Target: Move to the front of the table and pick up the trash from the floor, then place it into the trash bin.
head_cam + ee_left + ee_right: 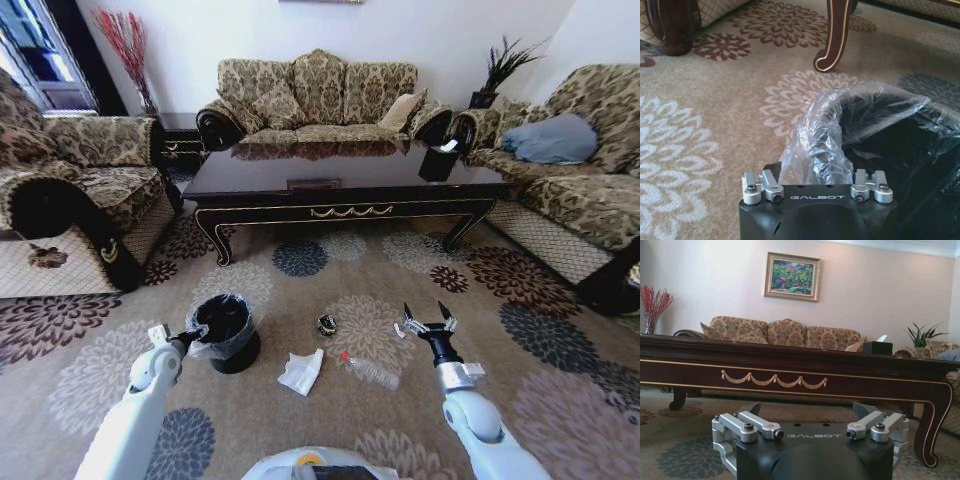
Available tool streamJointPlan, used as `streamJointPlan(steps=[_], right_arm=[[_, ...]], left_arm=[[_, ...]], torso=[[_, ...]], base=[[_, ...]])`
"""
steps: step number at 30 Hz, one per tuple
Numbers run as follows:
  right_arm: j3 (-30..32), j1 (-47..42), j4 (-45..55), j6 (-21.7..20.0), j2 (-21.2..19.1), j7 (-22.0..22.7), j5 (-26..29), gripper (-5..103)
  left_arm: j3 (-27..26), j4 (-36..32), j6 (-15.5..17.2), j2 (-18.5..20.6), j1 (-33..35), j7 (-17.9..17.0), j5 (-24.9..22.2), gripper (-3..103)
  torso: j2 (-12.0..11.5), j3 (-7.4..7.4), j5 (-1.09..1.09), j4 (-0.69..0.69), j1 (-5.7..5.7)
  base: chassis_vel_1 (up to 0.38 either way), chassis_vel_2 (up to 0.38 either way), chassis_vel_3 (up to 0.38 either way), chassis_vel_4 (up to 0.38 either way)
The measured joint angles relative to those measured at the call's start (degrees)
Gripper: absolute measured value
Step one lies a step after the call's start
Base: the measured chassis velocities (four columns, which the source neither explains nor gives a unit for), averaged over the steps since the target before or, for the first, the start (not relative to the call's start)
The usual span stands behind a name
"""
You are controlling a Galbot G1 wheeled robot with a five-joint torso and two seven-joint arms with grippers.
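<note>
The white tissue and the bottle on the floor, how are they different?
The white tissue is crumpled and solid white, while the bottle is clear, so the carpet shows through it. The tissue is a lumpy, flattish wad; the bottle is long and lies on its side, with a red cap at one end. The tissue lies nearer the trash bin; the bottle lies nearer the right gripper. Both are on the patterned carpet in front of the table.
</note>
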Motion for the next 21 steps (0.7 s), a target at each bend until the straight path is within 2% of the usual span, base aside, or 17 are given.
streamJointPlan(steps=[1, 4, 6, 9, 10, 13, 15, 18, 21], right_arm=[[0.0, 0.0, 0.0, 0.0, 0.0, 0.0, 0.0, 100], [-0.13, 0.12, -0.09, 0.02, -0.02, 0.0, -0.14, 100], [-0.17, 0.18, -0.14, 0.03, -0.03, 0.0, -0.19, 100], [-0.38, 0.36, -0.32, 0.05, -0.01, 0.0, -0.44, 100], [-0.38, 0.36, -0.32, 0.05, -0.01, 0.0, -0.44, 100], [-0.58, 0.51, -0.43, 0.11, 0.12, 0.0, -0.7, 100], [-0.61, 0.57, -0.45, 0.15, 0.14, -0.01, -0.8, 100], [-0.72, 0.74, -0.56, 0.29, 0.16, -0.02, -1.14, 100], [-0.81, 0.84, -0.66, 0.43, 0.26, -0.04, -1.41, 100]], left_arm=[[0.0, 0.0, 0.0, 0.0, 0.0, 0.0, 0.0, 69], [-0.31, -0.19, -0.09, -0.05, 0.39, -0.01, 0.03, 53], [-0.49, -0.36, -0.09, -0.05, 0.58, -0.03, 0.03, 53], [-1.24, -1.19, -0.09, 0.12, 1.53, -0.12, 0.02, 36], [-1.24, -1.19, -0.09, 0.12, 1.53, -0.12, 0.02, 36], [-2.17, -2.07, 0.01, 0.27, 2.44, -0.34, 0.02, 20], [-2.55, -2.46, 0.01, 0.34, 2.76, -0.37, 0.02, 20], [-3.69, -3.73, 0.07, 0.56, 3.95, -0.79, 0.03, 5], [-4.23, -4.58, 0.17, 0.61, 4.71, -1.2, -0.12, 3]], torso=[[0.0, 0.0, 0.0, 0.0, 0.0], [0.0, 0.0, -0.03, -0.02, 0.0], [0.0, 0.01, -0.04, -0.02, 0.0], [0.0, 0.01, -0.07, -0.02, 0.01], [0.0, 0.01, -0.07, -0.02, 0.01], [0.0, 0.02, -0.08, -0.01, 0.01], [0.0, 0.02, -0.07, -0.02, 0.0], [0.0, 0.02, -0.06, 0.01, 0.01], [-0.01, 0.02, -0.07, -0.01, 0.0]], base=[[0.0, 0.0, 0.0, 0.0], [0.0, 0.0, 0.0, 0.0], [0.0, 0.0, 0.0, 0.0], [0.0, 0.0, 0.0, 0.0], [0.0, 0.0, 0.0, 0.0], [0.0, 0.0, 0.0, 0.0], [0.0, 0.0, 0.0, 0.0], [0.0, 0.0, 0.0, 0.0], [0.0, 0.0, 0.0, 0.0]])
